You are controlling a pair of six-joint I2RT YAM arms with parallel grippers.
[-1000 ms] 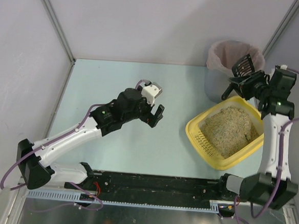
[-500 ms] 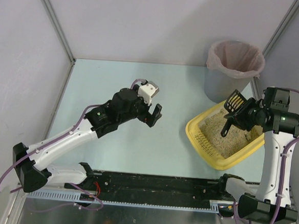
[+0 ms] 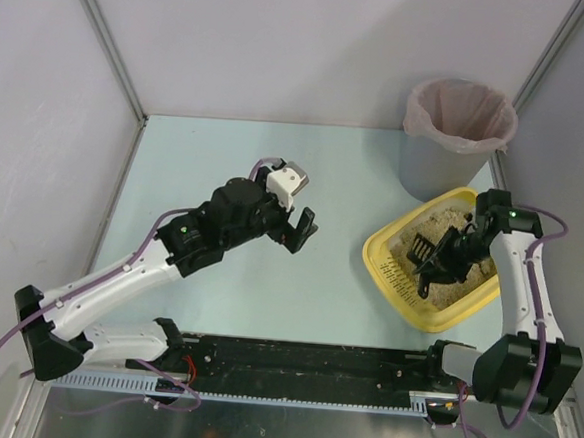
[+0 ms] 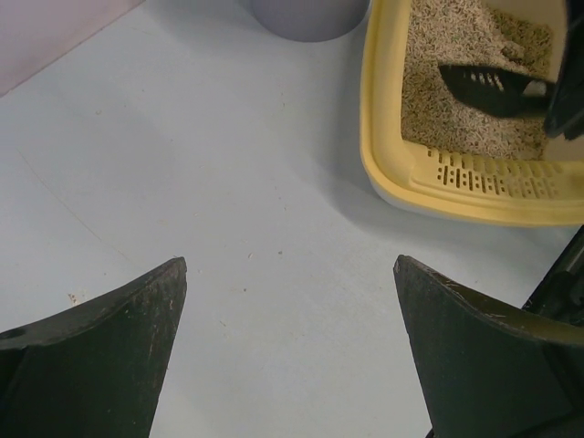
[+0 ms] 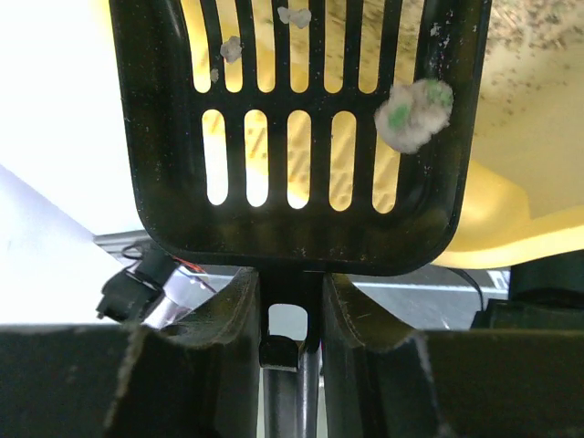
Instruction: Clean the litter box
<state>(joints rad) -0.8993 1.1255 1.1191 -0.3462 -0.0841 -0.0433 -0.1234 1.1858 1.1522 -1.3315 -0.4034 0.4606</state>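
The litter box (image 3: 381, 260) is a shallow yellow tray of beige litter at the table's right, with its rim (image 4: 474, 178) also in the left wrist view. My right gripper (image 3: 451, 262) is over the tray, shut on the handle of a black slotted scoop (image 3: 424, 250). In the right wrist view the gripper (image 5: 290, 301) clamps the handle, and the scoop (image 5: 301, 224) carries a white-green clump (image 5: 415, 114) and small crumbs above the yellow tray (image 5: 497, 214). My left gripper (image 3: 297, 219) hangs open and empty over bare table, left of the tray, fingers wide apart (image 4: 290, 269).
A grey round bin (image 3: 459, 120) with a pink bag liner stands behind the tray in the back right corner; its base (image 4: 306, 14) shows in the left wrist view. Grey walls close in the pale blue table on three sides.
My right arm has swung the scoop from over the bin down into the litter box. The left arm has shifted only slightly.
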